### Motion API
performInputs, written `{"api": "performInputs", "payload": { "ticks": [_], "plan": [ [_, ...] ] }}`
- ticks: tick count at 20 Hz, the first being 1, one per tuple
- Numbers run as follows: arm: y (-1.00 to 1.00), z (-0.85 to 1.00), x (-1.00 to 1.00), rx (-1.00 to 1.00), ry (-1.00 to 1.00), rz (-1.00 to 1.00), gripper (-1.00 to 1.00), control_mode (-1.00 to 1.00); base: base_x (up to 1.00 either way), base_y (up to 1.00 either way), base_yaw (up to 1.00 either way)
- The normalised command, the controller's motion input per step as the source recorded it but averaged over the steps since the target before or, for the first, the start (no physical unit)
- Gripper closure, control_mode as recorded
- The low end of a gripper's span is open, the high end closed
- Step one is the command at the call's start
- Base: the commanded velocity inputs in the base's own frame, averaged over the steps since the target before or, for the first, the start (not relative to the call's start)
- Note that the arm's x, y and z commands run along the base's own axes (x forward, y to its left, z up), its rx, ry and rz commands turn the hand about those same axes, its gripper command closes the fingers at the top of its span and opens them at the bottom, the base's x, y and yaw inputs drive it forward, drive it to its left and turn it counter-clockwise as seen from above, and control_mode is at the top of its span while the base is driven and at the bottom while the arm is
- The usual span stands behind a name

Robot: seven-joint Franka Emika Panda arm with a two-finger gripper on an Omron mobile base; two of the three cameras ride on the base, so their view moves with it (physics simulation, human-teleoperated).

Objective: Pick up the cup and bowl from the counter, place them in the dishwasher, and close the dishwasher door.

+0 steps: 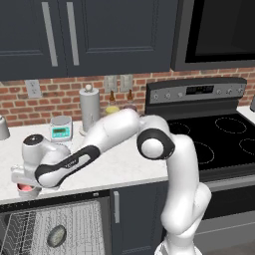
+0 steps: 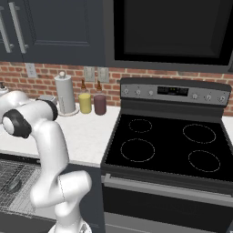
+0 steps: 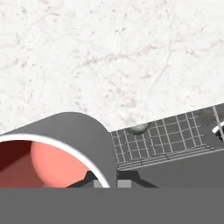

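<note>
The white arm reaches low to the left, its hand down at the front edge of the white, faintly marbled stone table (image 1: pixel 124 167), where the small short cup with a pale grey outside and a red inside (image 1: pixel 27 189) sits near the table's edge, directly above the open dishwasher. The fingers (image 3: pixel 106 183) are clenched on the cup: in the hand view the cup's (image 3: pixel 57 151) grey wall and white rim rise right at the dark fingertips, with the red inside open to the camera. Below the table's edge the dark grey dishwasher (image 1: pixel 55 201) stands open with its grey wire rack (image 1: pixel 74 224) pulled into sight, and the small round grey metallic bowl (image 1: pixel 56 235) lies tilted on the rack's wires; it also shows as a small grey speckled shape on the rack (image 3: pixel 157 135) in the hand view (image 3: pixel 139 128). At the back of the table, against the red brick wall, stand a white paper-towel roll (image 1: pixel 89 107), a small pale kitchen scale (image 1: pixel 61 129), a yellow jar (image 2: pixel 84 103) and a maroon jar (image 2: pixel 99 104). The black stovetop (image 2: pixel 168 145) lies to the right, well apart from the cup.
</note>
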Motion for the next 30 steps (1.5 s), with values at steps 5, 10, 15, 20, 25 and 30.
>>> {"api": "performInputs", "payload": {
  "ticks": [5, 10, 15, 20, 25, 30],
  "plan": [
    [-0.08, 0.00, -1.00, 0.04, -0.20, 0.00, 1.00, -1.00, 0.00, 0.00, 0.00],
    [-0.08, 0.00, -1.00, 0.05, -0.19, 0.00, 1.00, -1.00, 0.00, 0.00, 0.00],
    [-0.08, 0.00, -0.99, 0.06, -0.18, 0.00, 1.00, -1.00, 0.00, 0.00, 0.00],
    [-0.01, 0.00, -0.87, 0.07, -0.18, 0.00, 1.00, -1.00, 0.00, 0.00, 0.00],
    [0.00, -0.10, -0.69, 0.07, -0.21, 0.00, 1.00, -1.00, 0.00, 0.00, 0.00],
    [0.00, -0.39, -0.52, 0.08, -0.21, 0.00, 1.00, -1.00, 0.00, 0.00, 0.00]
  ]
}}
